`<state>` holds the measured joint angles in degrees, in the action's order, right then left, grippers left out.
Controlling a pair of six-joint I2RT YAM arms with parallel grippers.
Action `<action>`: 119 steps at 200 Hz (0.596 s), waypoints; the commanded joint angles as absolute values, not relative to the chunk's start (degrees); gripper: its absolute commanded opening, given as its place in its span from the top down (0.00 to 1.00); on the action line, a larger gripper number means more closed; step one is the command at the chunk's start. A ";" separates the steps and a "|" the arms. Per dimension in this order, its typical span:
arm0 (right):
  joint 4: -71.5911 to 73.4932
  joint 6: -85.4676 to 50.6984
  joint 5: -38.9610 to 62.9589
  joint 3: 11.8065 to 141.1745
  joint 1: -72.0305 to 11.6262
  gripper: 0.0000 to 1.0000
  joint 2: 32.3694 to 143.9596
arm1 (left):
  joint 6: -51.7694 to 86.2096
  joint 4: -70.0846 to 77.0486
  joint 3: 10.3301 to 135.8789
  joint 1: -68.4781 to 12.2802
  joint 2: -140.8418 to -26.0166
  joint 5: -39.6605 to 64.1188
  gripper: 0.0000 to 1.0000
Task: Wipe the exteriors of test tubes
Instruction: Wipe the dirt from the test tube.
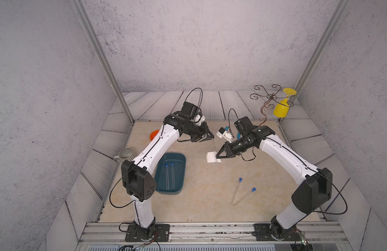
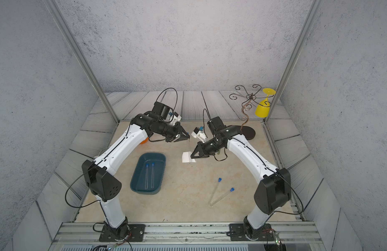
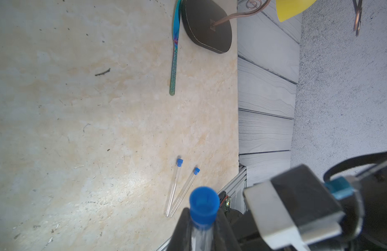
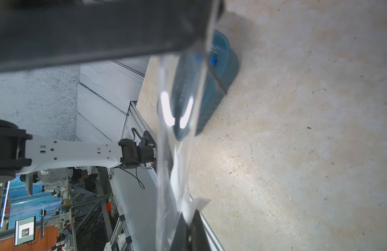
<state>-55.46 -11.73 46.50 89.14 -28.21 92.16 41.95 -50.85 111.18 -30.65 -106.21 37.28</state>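
- Both top views hang high above the arm bases and look steeply down over the whole tabletop point(image 1: 199, 206), teal tub point(image 1: 184, 171) included.
- The left wrist view rides close behind the left pincer point(image 3: 202, 219). It faces away from the tub, toward two loose test tubes point(image 3: 174, 187) that both top views also show.
- The right wrist view sits close over the right pincer point(image 4: 186, 226) and faces the tub.

Left pincer point(image 1: 212, 137), right pincer point(image 1: 217, 156) — both clamped.

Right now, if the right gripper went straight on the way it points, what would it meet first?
Probably the test tube hanging from the left gripper, right beside the cloth the right gripper holds; depth is unclear.
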 commanded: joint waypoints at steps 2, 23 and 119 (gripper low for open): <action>-55.37 -12.51 48.61 88.48 -28.43 0.97 88.65 | 40.69 -51.24 112.06 -30.68 -107.14 36.65 0.88; -55.22 -12.81 49.79 88.59 -28.41 0.97 87.83 | 40.51 -51.15 112.06 -30.59 -107.31 36.56 0.88; -50.53 -16.91 53.28 93.38 -28.47 0.96 91.19 | 40.42 -51.15 111.18 -30.65 -106.71 37.05 0.88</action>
<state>-52.69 -15.11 51.70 90.70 -28.23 90.30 41.34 -50.85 111.18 -30.61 -106.28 36.88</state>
